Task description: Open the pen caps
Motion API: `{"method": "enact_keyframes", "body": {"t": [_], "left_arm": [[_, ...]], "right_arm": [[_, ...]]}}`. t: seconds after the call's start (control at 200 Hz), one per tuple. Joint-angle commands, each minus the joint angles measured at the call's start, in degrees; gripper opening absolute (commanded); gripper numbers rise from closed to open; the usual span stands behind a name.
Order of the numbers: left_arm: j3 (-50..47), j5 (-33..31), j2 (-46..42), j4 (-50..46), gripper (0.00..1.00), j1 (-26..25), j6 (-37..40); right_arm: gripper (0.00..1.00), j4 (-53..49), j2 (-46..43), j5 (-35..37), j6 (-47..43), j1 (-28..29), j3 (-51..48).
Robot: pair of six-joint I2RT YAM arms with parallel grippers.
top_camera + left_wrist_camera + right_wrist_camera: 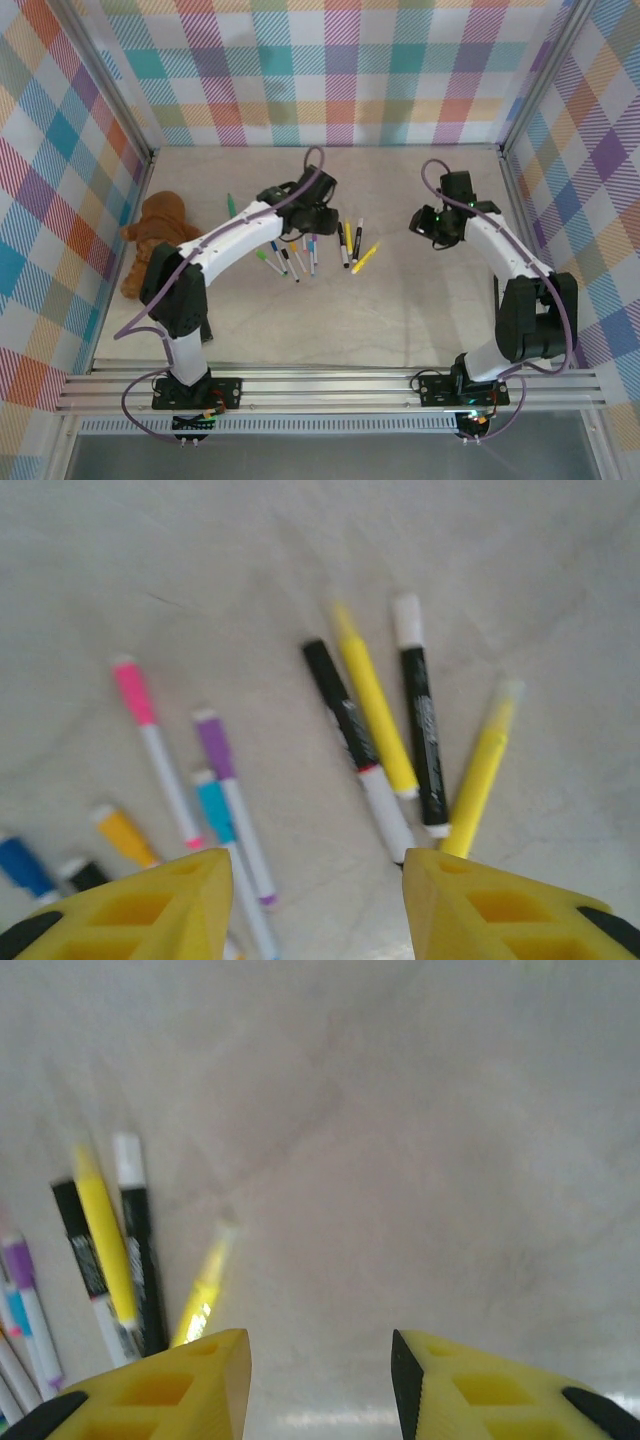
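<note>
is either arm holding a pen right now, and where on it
Nothing is held. The left gripper is open above the pens; the right gripper is open over the table.

The left arm (225, 240) and right arm (495, 245) are white tubes with chunky black joints. A thin purple cable (423, 180) loops along each. Each stands on a black base (195, 392). A tiny green light (437, 213) glows on the right arm. The left hand (318, 880) and right hand (320, 1360) have yellow fingers (150, 910) with hollow holes and black edges.
</note>
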Motion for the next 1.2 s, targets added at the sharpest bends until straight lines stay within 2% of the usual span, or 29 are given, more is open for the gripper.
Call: {"method": "enact_keyframes", "body": {"t": [0.0, 0.31, 0.68, 1.195], "left_arm": [[-0.56, 3.03, 2.43, 2.67, 0.50, -2.92, -1.58], [4.07, 6.14, 10.54, 2.51, 0.50, -7.53, -2.53], [7.54, 8.15, 16.61, 1.35, 0.46, -8.96, -3.36], [8.13, 5.45, 20.59, -0.63, 0.40, -9.98, -3.96]], "right_arm": [[0.44, 0.64, -3.36, -1.95, 0.61, -0.33, -2.98], [0.43, 2.34, -4.34, -3.71, 1.35, -0.24, -6.45], [0.41, 3.65, -3.21, -4.96, 1.71, -0.24, -7.24], [0.38, 5.23, -2.48, -6.05, 2.50, -0.19, -8.57]]}}
